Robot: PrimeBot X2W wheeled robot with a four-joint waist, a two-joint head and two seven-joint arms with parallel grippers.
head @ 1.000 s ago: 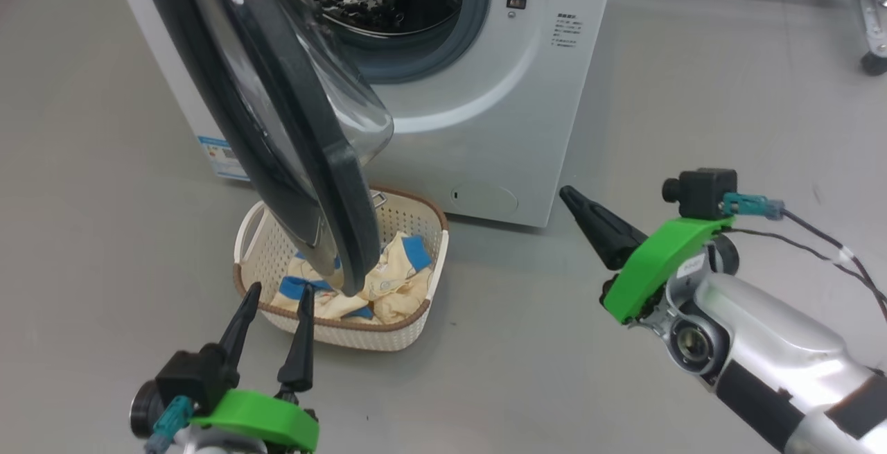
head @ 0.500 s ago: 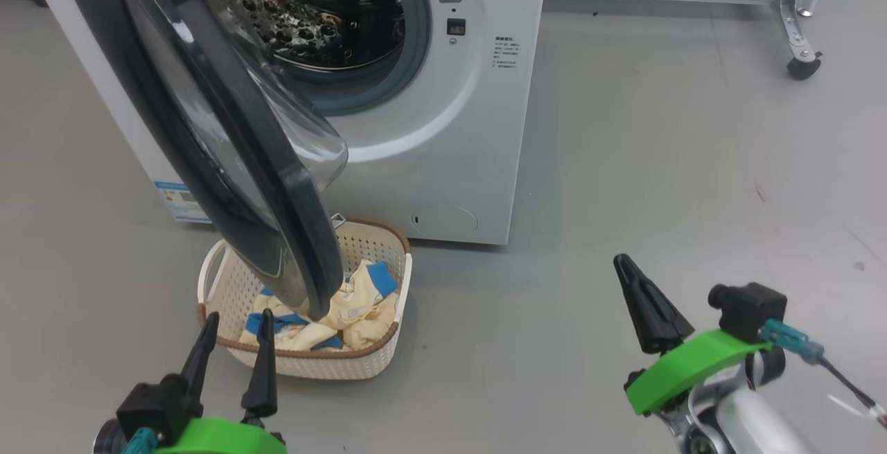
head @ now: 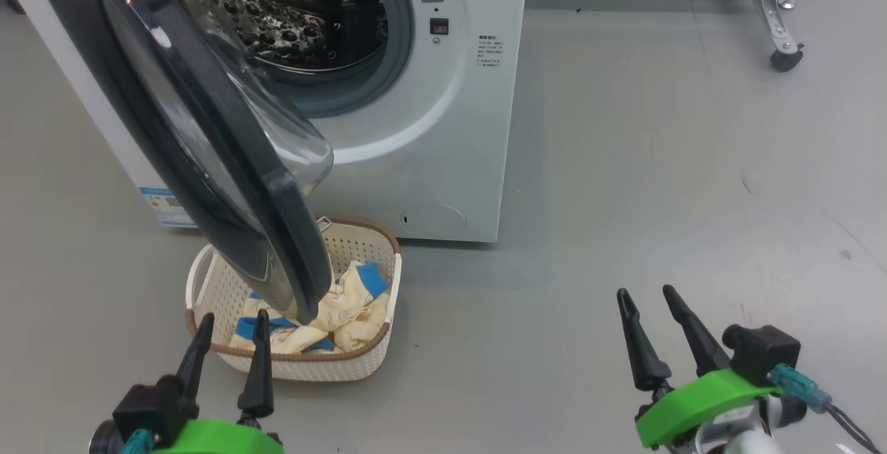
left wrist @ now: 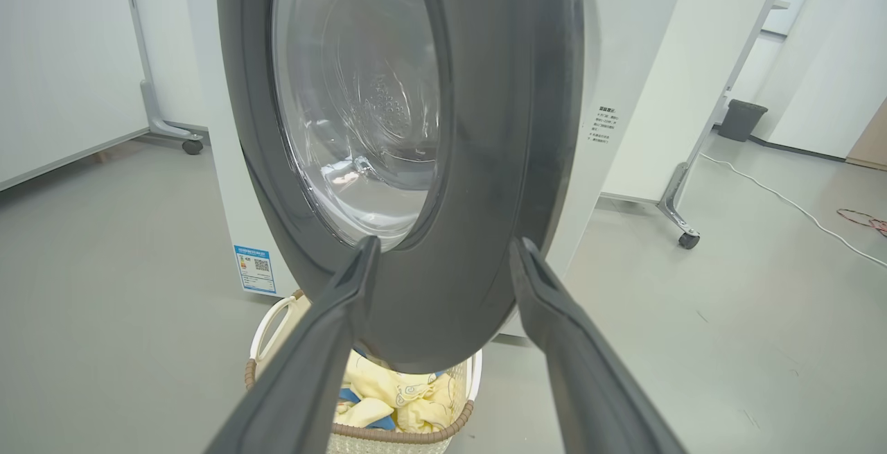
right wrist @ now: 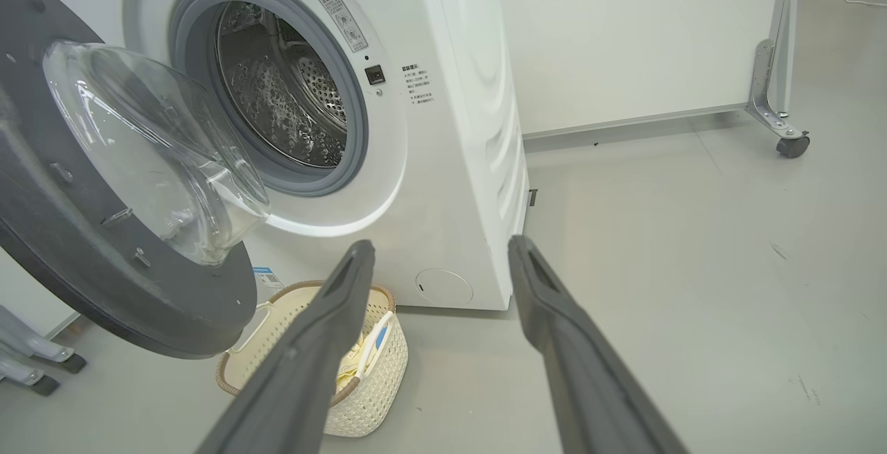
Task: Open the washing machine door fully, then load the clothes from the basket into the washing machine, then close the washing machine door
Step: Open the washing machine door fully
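Head view: the washing machine door [head: 208, 142] hangs open over the basket [head: 312, 367] of clothes [head: 346, 308] on the floor [head: 624, 163]. The left gripper [head: 234, 315] and right gripper [head: 646, 290] gape wide, empty. Left wrist view: the door is close ahead. Right wrist view: the basket sits by the washing machine [right wrist: 457, 163].

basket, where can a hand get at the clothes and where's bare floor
Crowded: the washing machine door hangs over the left and middle of the basket, above the clothes. The basket's right end is open from above. Bare floor: the wide stretch right of the washing machine, between the right hand and the wheeled frame leg.
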